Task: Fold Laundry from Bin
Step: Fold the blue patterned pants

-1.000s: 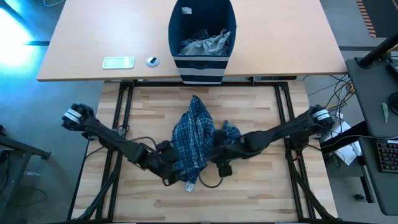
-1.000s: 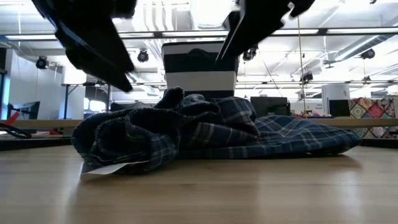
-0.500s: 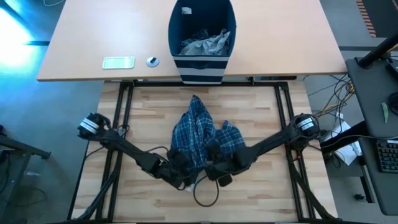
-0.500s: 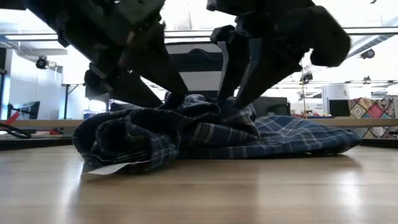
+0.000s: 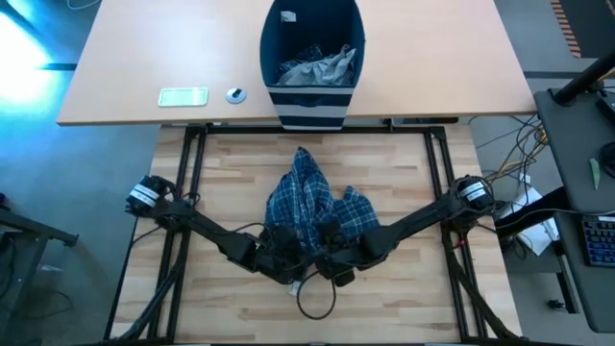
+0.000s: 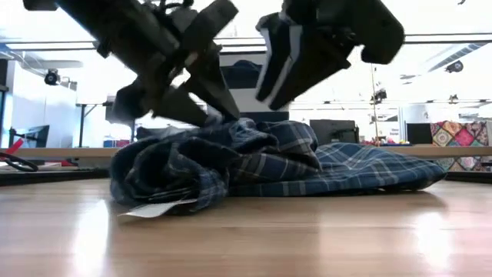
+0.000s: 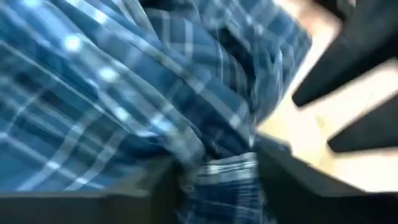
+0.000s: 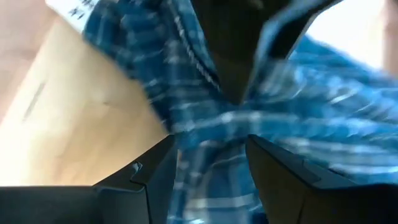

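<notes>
From above, a crumpled blue-and-white plaid cloth garment (image 5: 312, 216) lies in the middle of the pale wooden slatted worktop (image 5: 404, 178). The left tool (image 5: 285, 261) and the right tool (image 5: 332, 258) both sit at the garment's near edge, close together, with their dark arms reaching in from the left and right sides. Beyond the worktop's far edge, on a tan desk (image 5: 125, 58), stands a navy soft-sided fabric bin with pale stripes (image 5: 312, 62), holding grey crumpled cloth (image 5: 317, 67). A pale green flat rectangular object (image 5: 183, 96) and a small round object (image 5: 235, 94) lie on the desk, left of the bin.

From table height, the plaid garment (image 6: 261, 165) rests bunched on the worktop with a white label (image 6: 154, 209) poking out at its near left. The left tool reaches the top of the pile, and the right tool (image 6: 269, 85) hovers above it.

In the left wrist view, plaid cloth (image 7: 124, 99) fills the frame, and a fold of it is bunched between the left tool's (image 7: 217, 180) two fingers, which are partly closed on it.

In the right wrist view, the right tool's (image 8: 208, 168) fingers stand partly apart with a fold of plaid cloth (image 8: 211, 130) below them.
</notes>
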You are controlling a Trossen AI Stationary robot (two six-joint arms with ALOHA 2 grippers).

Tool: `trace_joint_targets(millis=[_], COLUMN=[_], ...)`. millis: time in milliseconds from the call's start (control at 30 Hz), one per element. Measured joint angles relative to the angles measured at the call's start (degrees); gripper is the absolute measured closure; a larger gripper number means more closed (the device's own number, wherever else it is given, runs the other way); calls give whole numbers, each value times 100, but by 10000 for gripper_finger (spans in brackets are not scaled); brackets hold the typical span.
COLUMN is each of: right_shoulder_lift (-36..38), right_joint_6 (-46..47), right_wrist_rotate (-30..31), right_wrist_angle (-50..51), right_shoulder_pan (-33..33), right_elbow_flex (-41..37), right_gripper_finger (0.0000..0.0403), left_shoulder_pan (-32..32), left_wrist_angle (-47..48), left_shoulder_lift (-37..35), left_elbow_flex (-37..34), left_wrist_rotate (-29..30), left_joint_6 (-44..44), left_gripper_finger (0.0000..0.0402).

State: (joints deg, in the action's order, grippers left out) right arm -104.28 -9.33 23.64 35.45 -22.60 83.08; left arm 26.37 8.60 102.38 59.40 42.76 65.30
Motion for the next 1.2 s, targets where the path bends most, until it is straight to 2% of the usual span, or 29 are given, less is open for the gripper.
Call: trace_joint_targets(millis=[67, 133, 233, 300, 400, 633, 767, 900, 1033, 1100, 1200], right_shoulder_lift=[12, 12, 14, 14, 13, -291, -606, -999, -1359, -1413, -1304], right_joint_6=[-361, -706, -858, -867, -892, -1756, -2272, -2598, -2747, -2553, -2518], right_wrist_rotate=[46, 16, -6, -4, -2, 24, 162, 607, 1763, 2035, 2380], right_wrist_angle=[0, -12, -3, 5, -80, -123, -533, -1057, -1369, -1549, -1606], right_shoulder_pan=[-44, -77, -103, -104, -96, -27, 11, 57, 65, 62, 38], right_elbow_flex=[104, 163, 153, 130, 101, -2, -23, -23, -23, -25, 65], right_gripper_finger=[215, 214, 204, 193, 169, 104, 96, 104, 130, 162, 239], left_shoulder_pan=[19, 56, 72, 103, 152, 160, 175, 192, 221, 221, 221], left_wrist_angle=[215, 644, 1793, 2600, 3346, 3654, 3744, 3791, 3795, 3851, 4097], left_shoulder_lift=[-169, -412, -942, -1361, -1994, -3040, -3235, -3288, -3299, -3335, -3496], left_elbow_flex=[7, -6, -17, -19, -35, -253, -260, -260, -258, -258, -258], left_wrist_rotate=[-19, -42, 9, 248, 596, 863, 975, 1033, 1030, 1028, 1026], left_joint_6=[-6, 73, 732, 1179, 1313, 869, 852, 848, 848, 848, 852], left_gripper_finger=[344, 384, 383, 390, 398, 400, 401, 401, 401, 401, 401])
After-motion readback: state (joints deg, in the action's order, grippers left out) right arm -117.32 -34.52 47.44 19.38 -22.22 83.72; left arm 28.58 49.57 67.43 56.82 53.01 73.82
